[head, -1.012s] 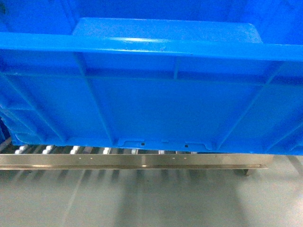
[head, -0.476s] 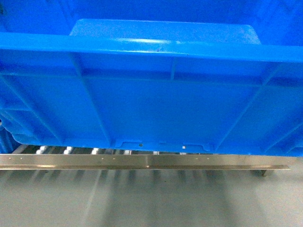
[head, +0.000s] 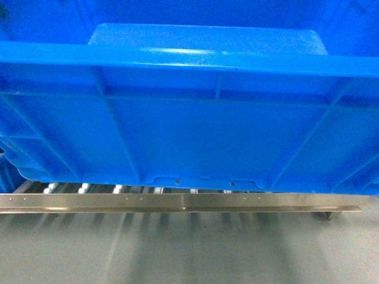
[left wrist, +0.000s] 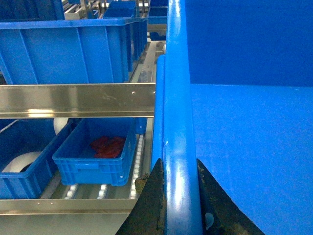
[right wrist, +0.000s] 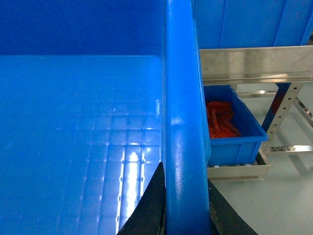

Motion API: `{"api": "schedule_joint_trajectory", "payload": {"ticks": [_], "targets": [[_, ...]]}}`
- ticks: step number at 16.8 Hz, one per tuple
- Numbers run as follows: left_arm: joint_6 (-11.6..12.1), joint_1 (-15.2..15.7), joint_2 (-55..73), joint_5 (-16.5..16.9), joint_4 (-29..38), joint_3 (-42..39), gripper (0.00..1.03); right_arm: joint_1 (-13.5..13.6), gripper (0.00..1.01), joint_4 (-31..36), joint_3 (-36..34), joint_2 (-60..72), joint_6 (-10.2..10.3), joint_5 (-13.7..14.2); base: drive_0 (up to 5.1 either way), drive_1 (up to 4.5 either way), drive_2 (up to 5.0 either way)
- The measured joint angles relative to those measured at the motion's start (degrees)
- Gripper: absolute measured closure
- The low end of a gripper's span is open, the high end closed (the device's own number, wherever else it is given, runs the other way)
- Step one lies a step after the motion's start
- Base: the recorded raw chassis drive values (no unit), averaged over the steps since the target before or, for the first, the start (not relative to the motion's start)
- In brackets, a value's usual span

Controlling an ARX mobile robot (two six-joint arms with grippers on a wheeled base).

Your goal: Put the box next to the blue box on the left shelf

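Observation:
The box, a large bright-blue ribbed crate, fills the head view and hangs over the left shelf's front rail and white rollers. My left gripper is shut on the box's left rim, one black finger on each side. On the opposite rim my right gripper is shut the same way. Another blue box stands on the upper shelf level, just left of the held one, with a narrow gap between them.
Below the steel rail a small blue bin with red contents and a bin with a white roll sit on rollers. To the right are another red-filled bin, a crate above it, a perforated post and grey floor.
In the head view the shelf's front rail has shifted rightward and slightly down under the box compared with a second ago; over the last half second almost nothing moved.

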Motion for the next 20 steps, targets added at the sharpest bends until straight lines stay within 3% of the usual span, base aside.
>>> {"api": "schedule_joint_trajectory", "payload": {"ticks": [8, 20], "targets": [[0.0, 0.0, 0.0, 0.0, 0.0, 0.0, 0.94, 0.0, 0.93, 0.04, 0.0, 0.0, 0.0, 0.02, -5.1, 2.33, 2.3], [-0.02, -0.02, 0.0, 0.0, 0.04, 0.0, 0.94, 0.0, 0.93, 0.02, 0.0, -0.04, -0.02, 0.0, 0.0, 0.0, 0.0]]}}
